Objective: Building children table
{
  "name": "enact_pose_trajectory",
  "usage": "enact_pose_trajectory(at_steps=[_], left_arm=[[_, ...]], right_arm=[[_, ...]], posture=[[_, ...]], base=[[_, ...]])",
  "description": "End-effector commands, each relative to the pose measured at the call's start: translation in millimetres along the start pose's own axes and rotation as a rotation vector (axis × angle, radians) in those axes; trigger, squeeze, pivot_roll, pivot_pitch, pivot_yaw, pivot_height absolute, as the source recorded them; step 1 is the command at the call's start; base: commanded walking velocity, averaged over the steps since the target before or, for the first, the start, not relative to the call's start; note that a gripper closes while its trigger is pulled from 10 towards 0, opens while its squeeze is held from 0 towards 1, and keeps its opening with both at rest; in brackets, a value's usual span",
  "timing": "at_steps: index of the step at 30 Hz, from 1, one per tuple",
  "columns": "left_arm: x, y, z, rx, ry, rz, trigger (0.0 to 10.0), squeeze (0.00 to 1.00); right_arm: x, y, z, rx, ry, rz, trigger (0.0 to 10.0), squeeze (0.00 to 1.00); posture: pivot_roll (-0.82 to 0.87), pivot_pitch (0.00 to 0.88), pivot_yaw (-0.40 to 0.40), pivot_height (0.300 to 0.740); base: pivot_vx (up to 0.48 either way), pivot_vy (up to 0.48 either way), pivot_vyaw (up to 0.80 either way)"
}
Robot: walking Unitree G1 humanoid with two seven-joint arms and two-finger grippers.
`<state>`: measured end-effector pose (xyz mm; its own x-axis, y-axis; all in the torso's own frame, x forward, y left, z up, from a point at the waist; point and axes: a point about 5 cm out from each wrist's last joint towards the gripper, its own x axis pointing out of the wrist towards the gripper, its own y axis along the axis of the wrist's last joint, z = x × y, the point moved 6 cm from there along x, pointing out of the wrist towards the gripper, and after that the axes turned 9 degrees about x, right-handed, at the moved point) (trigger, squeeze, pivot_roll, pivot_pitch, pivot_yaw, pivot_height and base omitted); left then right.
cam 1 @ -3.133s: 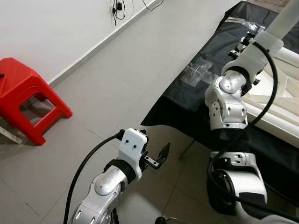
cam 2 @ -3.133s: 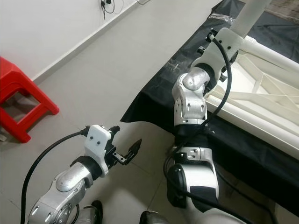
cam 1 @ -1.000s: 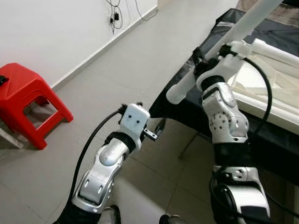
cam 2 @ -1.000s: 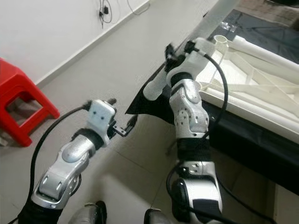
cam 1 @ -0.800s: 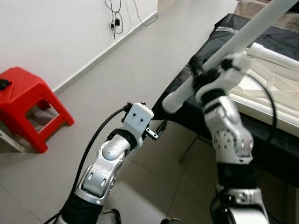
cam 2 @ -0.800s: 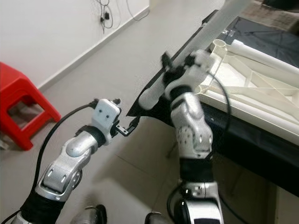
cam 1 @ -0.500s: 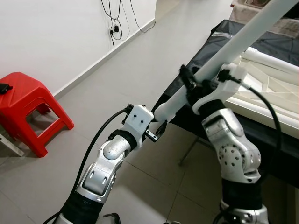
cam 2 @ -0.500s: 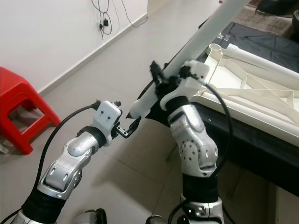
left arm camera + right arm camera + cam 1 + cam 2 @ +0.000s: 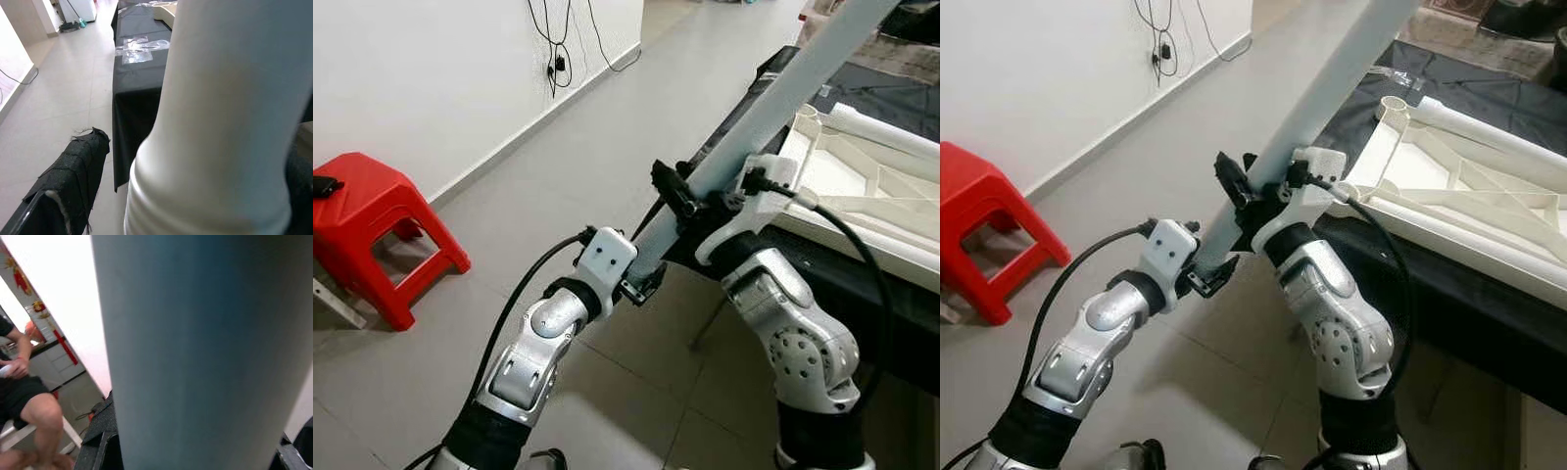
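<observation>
Spanning grey tiled floor (image 9: 558, 147), black-draped table (image 9: 1449, 294), red stool (image 9: 372, 220) by wall (image 9: 421, 69)

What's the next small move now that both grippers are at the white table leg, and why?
Probably close the left gripper on the lower end of the table leg. The right gripper already clamps the tilted leg higher up, and the left fingers sit open beside its ribbed end, so a second grip would steady it.
</observation>
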<state>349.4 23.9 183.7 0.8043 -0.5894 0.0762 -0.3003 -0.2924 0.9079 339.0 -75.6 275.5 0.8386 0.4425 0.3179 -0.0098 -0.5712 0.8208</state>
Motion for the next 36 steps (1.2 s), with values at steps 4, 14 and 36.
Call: enact_pose_trajectory(at_steps=[4, 14, 36], left_arm=[[-2.7, -5, 9.3, -0.023, -0.026, 0.0, 0.0, 0.0], [-6.3, -8, 13.7, -0.026, -0.032, 0.0, 0.0, 0.0], [-67.7, -21, 66.1, -0.36, -0.559, -0.051, 10.0, 0.0]], right_arm=[[-4.4, -3, -6.1, 0.005, 0.02, -0.018, 10.0, 0.0], [-6.8, -5, -7.7, -0.013, 0.024, -0.033, 10.0, 0.0], [-40.3, -39, -17.1, 0.026, 0.298, -0.336, 10.0, 0.0]], posture=[[0.04, 0.145, -0.058, 0.74], [0.04, 0.143, -0.059, 0.74], [0.04, 0.128, -0.059, 0.74]], base=[[0.0, 0.0, 0.0], [0.0, 0.0, 0.0], [0.0, 0.0, 0.0]])
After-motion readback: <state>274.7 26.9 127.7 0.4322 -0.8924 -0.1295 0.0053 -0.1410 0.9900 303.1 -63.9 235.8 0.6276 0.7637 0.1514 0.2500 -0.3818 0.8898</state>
